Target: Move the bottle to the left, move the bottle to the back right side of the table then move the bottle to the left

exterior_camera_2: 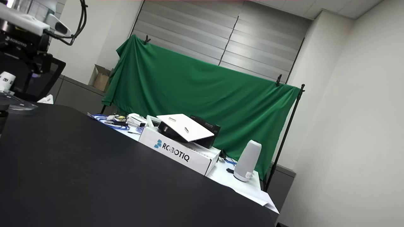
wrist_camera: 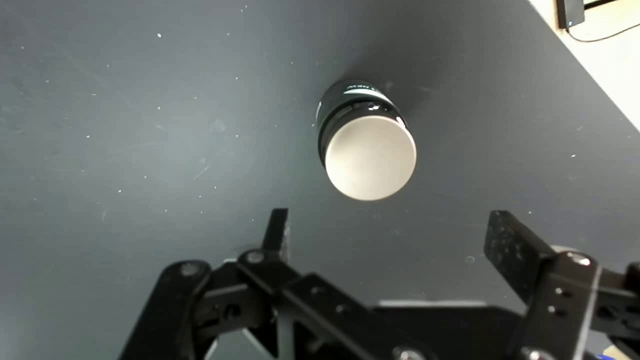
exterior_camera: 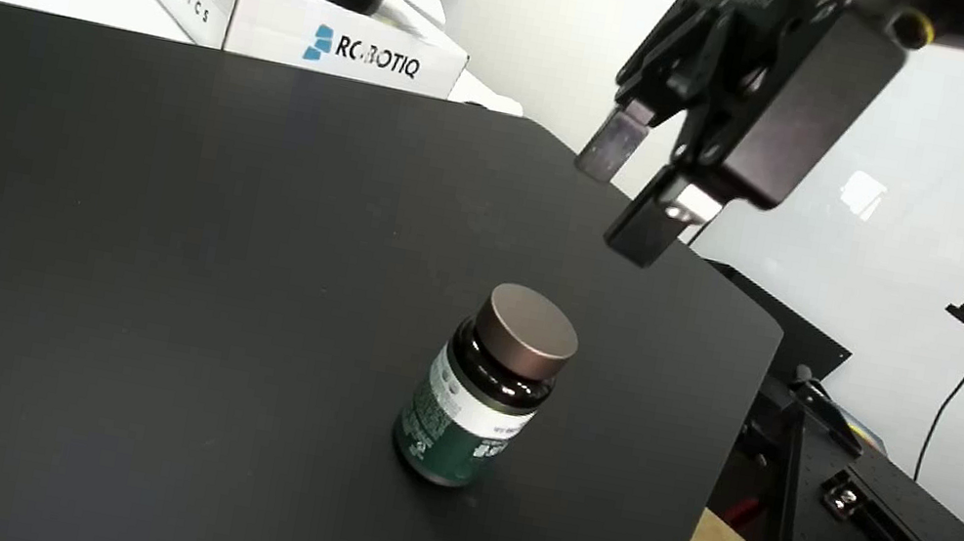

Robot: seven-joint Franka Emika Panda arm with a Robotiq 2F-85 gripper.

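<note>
Now, black metal gripper spread wide, empty; stubby green-labelled, brown-capped bottle below, outside grasp. Misaligned descent may clip, topple it on matte-black worktop.

Bottle upright on black table

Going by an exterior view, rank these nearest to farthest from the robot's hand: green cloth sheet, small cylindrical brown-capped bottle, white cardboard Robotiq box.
1. Small cylindrical brown-capped bottle: upright on the black tabletop, lower than the hand.
2. White cardboard Robotiq box: beyond the tabletop's edge.
3. Green cloth sheet: behind the box in both exterior views.
</note>
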